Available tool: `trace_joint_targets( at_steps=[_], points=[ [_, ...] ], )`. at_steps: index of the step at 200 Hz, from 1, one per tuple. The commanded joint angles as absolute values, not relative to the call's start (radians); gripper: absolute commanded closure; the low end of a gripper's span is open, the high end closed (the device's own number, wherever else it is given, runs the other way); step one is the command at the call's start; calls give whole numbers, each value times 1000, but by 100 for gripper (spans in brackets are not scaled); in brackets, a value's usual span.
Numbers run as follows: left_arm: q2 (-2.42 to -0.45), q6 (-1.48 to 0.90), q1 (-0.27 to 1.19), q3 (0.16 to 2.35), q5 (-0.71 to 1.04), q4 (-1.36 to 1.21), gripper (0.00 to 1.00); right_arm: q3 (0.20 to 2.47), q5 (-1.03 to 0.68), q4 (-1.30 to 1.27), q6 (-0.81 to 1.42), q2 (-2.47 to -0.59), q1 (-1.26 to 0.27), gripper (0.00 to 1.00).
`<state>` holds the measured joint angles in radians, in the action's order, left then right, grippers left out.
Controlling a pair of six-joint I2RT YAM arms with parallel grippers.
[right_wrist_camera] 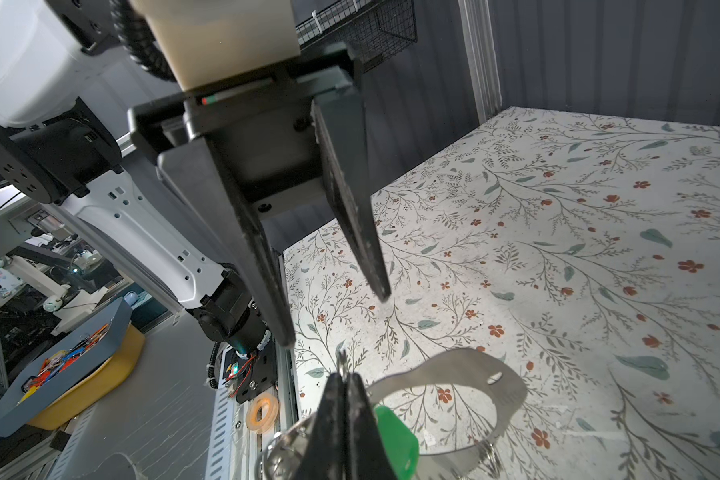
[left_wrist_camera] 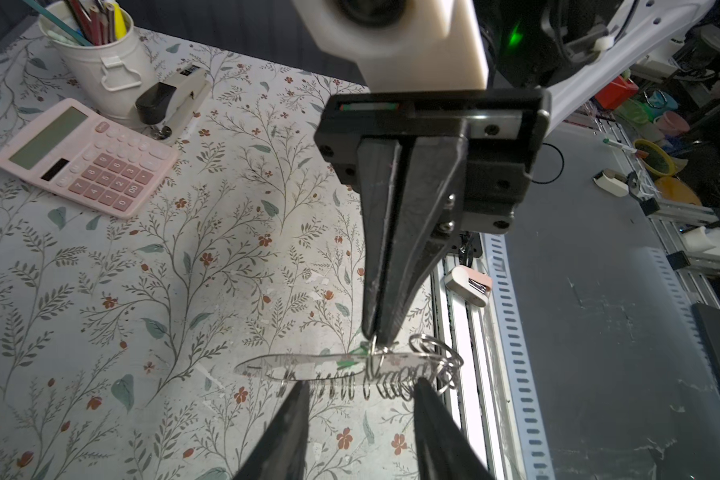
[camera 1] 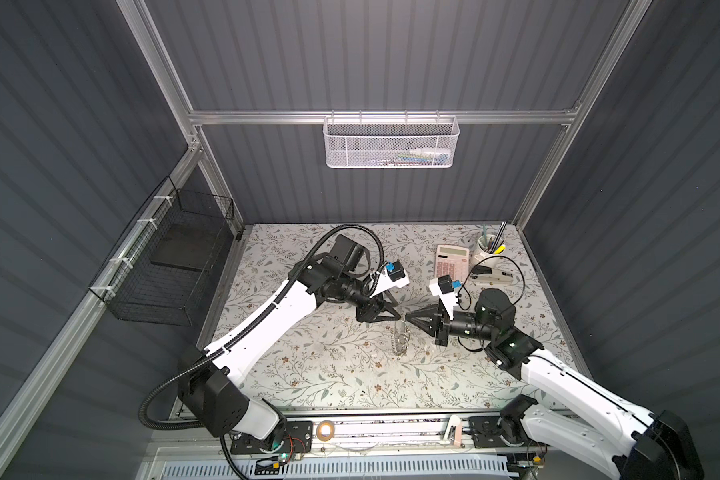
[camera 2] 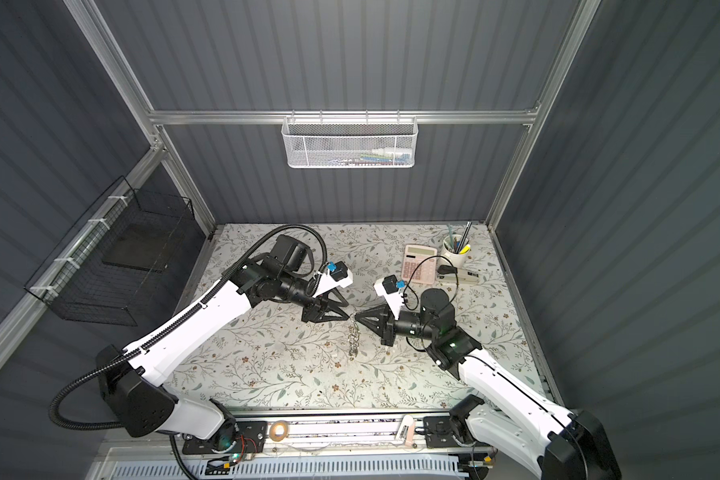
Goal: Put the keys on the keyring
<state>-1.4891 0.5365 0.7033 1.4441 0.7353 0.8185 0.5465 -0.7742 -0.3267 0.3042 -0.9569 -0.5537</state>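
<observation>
Right gripper [left_wrist_camera: 371, 332] offers the keyring [right_wrist_camera: 512, 388] tip to tip to the left gripper [right_wrist_camera: 335, 318], above a floral tabletop [camera 1: 308, 374].

The right gripper is clamped tight on a small wire ring at the edge of the keyring, a flat metal hoop fringed with little silvery rings. The green-headed key [right_wrist_camera: 395, 440] sits just beside those closed fingertips; whether it is threaded on cannot be told. The left gripper faces it head-on, jaws parted and holding nothing, with the hoop lying edge-on across the gap just ahead of its fingers. In both top views the hoop's long axis runs from the meeting tips toward the table's front edge. The right arm is nearer, already in contact. Both arms reach inward to the middle, the right gripper held nearly level, the left tilted downward.
</observation>
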Motion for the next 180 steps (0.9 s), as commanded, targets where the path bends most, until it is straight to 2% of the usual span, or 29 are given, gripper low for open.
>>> trace_joint_targets(
  at_steps=[1,47,70,108,180],
  points=[
    [-1514,566,718,1484,758,871,59,583,-771,-352,288,-954,-559,100],
    [-1547,572,729,1502,753,870,64,583,-769,-351,287,-958,-560,100],
    [-1554,572,731,1506,750,873,71,584,-769,-351,287,-959,-560,100],
    [-1560,569,735,1504,756,873,76,585,-769,-353,286,-960,-561,100],
    [-1606,574,757,1530,755,913,94,585,-767,-348,284,-959,-562,100]
  ],
)
